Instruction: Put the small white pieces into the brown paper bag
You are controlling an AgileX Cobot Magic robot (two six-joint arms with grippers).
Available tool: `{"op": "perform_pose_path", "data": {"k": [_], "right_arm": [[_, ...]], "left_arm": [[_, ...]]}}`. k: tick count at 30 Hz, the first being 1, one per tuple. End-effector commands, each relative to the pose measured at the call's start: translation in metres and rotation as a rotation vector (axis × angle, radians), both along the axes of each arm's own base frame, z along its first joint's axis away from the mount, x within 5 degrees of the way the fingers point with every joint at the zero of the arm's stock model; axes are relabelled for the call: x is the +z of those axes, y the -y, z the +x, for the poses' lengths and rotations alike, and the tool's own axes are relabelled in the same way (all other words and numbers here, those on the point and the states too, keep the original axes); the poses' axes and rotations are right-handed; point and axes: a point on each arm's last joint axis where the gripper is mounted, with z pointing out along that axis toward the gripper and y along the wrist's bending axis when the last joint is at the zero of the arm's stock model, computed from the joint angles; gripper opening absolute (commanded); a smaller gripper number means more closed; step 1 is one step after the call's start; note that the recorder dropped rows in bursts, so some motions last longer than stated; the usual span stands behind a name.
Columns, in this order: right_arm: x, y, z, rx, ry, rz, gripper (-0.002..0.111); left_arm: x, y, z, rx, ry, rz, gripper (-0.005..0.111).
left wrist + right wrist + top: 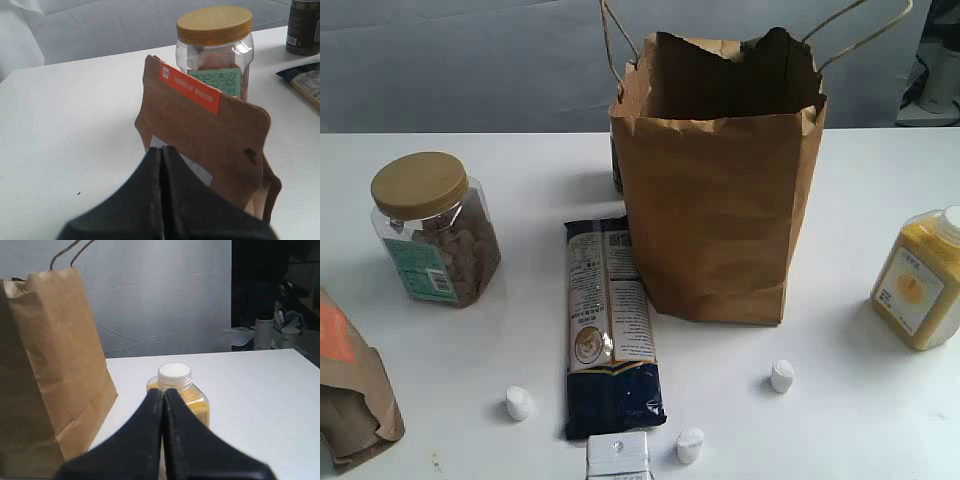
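**Tabletop holdings: bag upright, three pieces outside it**

1. White table (880, 420). It bears all the items below.
2. Brown paper bag (720, 210). Upright at rear centre, mouth open, jagged top edge, twine handles raised.
3. Dark noodle packet (610, 330). Lies flat, its far end beside the bag's left front corner.
4. Clear jar (435, 235) with a tan lid and brown contents. Stands upright at the left, well apart from the bag.
5. Brown pouch (350, 390) with an orange label. At the near left edge, partly cut off.
6. Yellow bottle (920, 290) with a white cap. Stands at the far right.
7. Left gripper (161, 150). Fingers pressed together, empty, facing the pouch.
8. Right gripper (163, 391). Fingers pressed together, empty, facing the yellow bottle.
9. White box (618, 458) with a metal clip. At the packet's near end.
10. Small white pieces, three, all on the table in front of the bag:
    - left piece (519, 403), left of the packet;
    - middle piece (690, 446), just right of the box;
    - right piece (781, 376), near the bag's right front corner.
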Motion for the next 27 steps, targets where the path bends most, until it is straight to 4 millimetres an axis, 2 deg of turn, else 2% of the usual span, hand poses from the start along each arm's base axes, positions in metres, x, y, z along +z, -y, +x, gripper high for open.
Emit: {"op": "perform_pose_path", "data": {"k": [1, 4, 8, 11, 14, 17, 20, 23, 27], "right_arm": [[0.000, 0.000, 0.000, -0.005, 0.015, 0.004, 0.000], [0.001, 0.000, 0.000, -0.004, 0.017, 0.036, 0.000], [0.004, -0.002, -0.001, 0.007, -0.030, 0.288, 0.000], [0.005, -0.003, -0.001, 0.024, -0.038, 0.378, 0.000], [0.016, -0.006, -0.004, 0.083, -0.039, 0.384, 0.000], [0.048, -0.010, -0.014, 0.209, 0.008, 0.361, 0.000], [0.065, -0.010, -0.020, 0.272, 0.043, 0.376, 0.000], [0.067, -0.014, -0.016, 0.317, -0.008, 0.401, 0.000], [0.049, -0.028, -0.003, 0.345, -0.238, 0.281, 0.000]], "left_arm": [[0.000, 0.000, 0.000, -0.003, 0.007, -0.011, 0.000], [0.000, 0.000, 0.000, -0.003, 0.007, -0.011, 0.000], [0.000, 0.000, 0.000, -0.003, 0.007, -0.011, 0.000], [0.000, 0.000, 0.000, -0.003, 0.007, -0.011, 0.000], [0.000, 0.000, 0.000, -0.003, 0.007, -0.011, 0.000], [0.000, 0.000, 0.000, -0.003, 0.007, -0.011, 0.000], [0.000, 0.000, 0.000, -0.003, 0.007, -0.011, 0.000], [0.000, 0.000, 0.000, -0.003, 0.007, -0.011, 0.000], [0.000, 0.000, 0.000, -0.003, 0.007, -0.011, 0.000]]}}
